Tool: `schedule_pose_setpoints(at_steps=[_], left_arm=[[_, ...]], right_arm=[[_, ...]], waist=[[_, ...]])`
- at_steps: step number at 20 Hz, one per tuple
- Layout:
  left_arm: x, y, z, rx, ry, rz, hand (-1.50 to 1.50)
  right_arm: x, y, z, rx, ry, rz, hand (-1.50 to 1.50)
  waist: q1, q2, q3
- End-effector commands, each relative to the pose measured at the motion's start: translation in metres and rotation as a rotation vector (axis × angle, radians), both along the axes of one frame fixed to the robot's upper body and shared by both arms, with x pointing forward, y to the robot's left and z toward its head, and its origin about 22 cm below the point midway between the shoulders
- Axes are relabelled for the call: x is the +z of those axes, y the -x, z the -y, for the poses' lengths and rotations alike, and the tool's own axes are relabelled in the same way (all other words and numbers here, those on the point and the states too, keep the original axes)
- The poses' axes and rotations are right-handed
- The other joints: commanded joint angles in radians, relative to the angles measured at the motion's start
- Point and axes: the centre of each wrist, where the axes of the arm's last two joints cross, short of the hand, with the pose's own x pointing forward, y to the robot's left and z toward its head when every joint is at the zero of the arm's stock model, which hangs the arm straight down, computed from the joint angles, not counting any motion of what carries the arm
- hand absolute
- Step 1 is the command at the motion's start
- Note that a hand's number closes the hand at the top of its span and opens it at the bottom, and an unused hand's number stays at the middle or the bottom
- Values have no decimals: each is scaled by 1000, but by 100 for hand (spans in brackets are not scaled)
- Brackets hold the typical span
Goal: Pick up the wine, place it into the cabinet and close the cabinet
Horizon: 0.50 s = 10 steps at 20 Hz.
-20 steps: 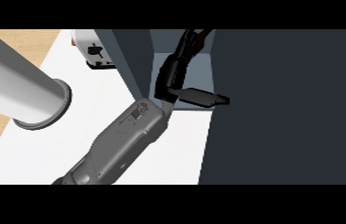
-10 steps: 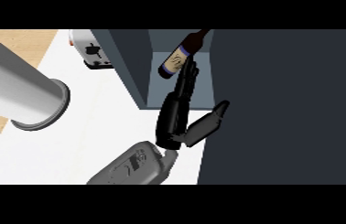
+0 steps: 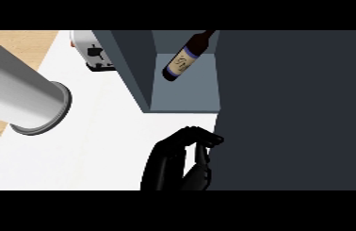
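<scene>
Dark wine (image 3: 186,57) is seen lying tilted inside the open cabinet (image 3: 182,101) | one black hand (image 3: 182,161) is seen on the white table (image 3: 104,131), below the cabinet, beside its door (image 3: 285,107) | fingers (image 3: 208,139) are curled, nothing held | toaster (image 3: 93,51) at upper left

Along the left side of my view, a large smooth grey metal cylinder (image 3: 28,100) slants over the white counter top (image 3: 104,145), its flared round rim at its lower right end, over the white surface. A strip of pale wooden flooring (image 3: 24,44) shows past the counter's left edge, in the upper left corner. Near the counter's far edge stands a small white and silver toaster (image 3: 94,55), dark slots and a dark knob on its near face; it stands well apart from the cylinder's rim.
</scene>
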Motion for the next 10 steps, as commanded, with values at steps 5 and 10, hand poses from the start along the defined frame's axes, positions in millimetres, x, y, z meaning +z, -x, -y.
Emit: schedule_pose_setpoints(at_steps=[5, 10], left_arm=[[7, 48, -50, -95, 29, 16, 150], [5, 53, -93, -136, -5, 20, 150]], right_arm=[[-6, 15, -16, 104, 8, -21, -150], [-4, 16, -25, 243, 155, 46, 150]], waist=[[6, 0, -1], [11, 2, -1]])
